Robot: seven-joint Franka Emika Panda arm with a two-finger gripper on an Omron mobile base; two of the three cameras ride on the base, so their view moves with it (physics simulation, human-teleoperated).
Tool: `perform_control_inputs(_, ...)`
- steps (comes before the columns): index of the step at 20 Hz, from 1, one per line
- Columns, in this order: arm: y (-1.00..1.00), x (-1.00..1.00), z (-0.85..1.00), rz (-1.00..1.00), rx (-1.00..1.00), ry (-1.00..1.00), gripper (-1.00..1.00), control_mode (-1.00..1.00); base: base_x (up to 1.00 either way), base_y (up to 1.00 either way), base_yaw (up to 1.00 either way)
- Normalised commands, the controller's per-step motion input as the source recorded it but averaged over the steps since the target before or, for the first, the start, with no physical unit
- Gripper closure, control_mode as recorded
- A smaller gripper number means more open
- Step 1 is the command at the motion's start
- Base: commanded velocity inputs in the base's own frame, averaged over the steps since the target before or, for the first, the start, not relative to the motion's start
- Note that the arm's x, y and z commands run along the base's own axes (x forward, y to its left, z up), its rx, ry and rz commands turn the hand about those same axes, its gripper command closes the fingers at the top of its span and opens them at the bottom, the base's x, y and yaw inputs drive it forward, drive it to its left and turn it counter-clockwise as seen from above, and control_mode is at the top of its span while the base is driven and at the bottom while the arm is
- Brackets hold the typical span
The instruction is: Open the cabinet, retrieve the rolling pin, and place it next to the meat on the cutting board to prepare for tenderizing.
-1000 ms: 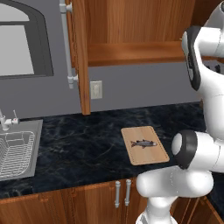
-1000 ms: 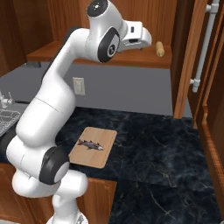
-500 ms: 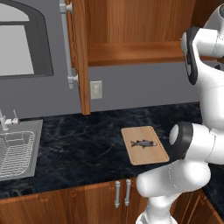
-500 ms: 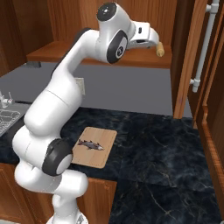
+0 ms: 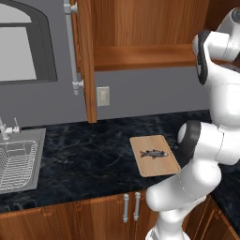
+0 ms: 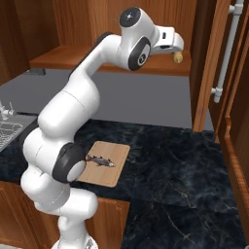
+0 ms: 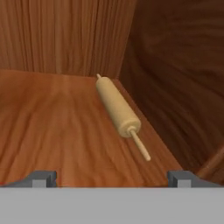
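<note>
In the hand view, the rolling pin (image 7: 117, 107) lies on the shelf inside the cabinet (image 7: 65, 39), along the side wall at 3 o'clock, its near handle pointing to 5 o'clock. Below on the counter (image 5: 89, 159), the meat (image 5: 153, 153) lies on the cutting board (image 5: 161, 169), with the sink (image 5: 18, 161) at 9 o'clock

Robot hand hides part of rolling pin (image 6: 178, 57) in right base view.

We see the rolling pin (image 7: 117, 106) lying on the wooden shelf floor (image 7: 52, 131) of the cabinet, close to the right wall (image 7: 179, 78), its near handle pointing toward us and to the right. Our gripper (image 7: 111, 178) has its fingertips (image 7: 43, 177) spread wide, well short of it.
</note>
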Motion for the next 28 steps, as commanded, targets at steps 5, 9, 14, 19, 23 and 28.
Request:
perform_control_inputs(5, -0.2, 0.38, 0.0, 0.0, 0.0, 0.03, -1.0, -1.0, 0.0, 0.0, 0.0)
perform_control_inputs(9, -0.19, 0.32, -0.02, 0.0, 0.0, 0.01, -1.0, -1.0, 0.0, 0.0, 0.0)
perform_control_inputs(14, -0.15, 0.3, -0.09, 0.0, 0.01, 0.0, -1.0, -1.0, 0.0, 0.0, 0.0)
perform_control_inputs(19, -0.13, 0.33, -0.13, 0.0, 0.01, 0.02, -1.0, -1.0, 0.0, 0.0, 0.0)
perform_control_inputs(23, -0.11, 0.33, -0.13, 0.0, 0.0, 0.02, -1.0, -1.0, 0.0, 0.0, 0.0)
perform_control_inputs(28, -0.14, 0.32, -0.08, 0.0, 0.0, 0.0, -1.0, -1.0, 0.0, 0.0, 0.0)
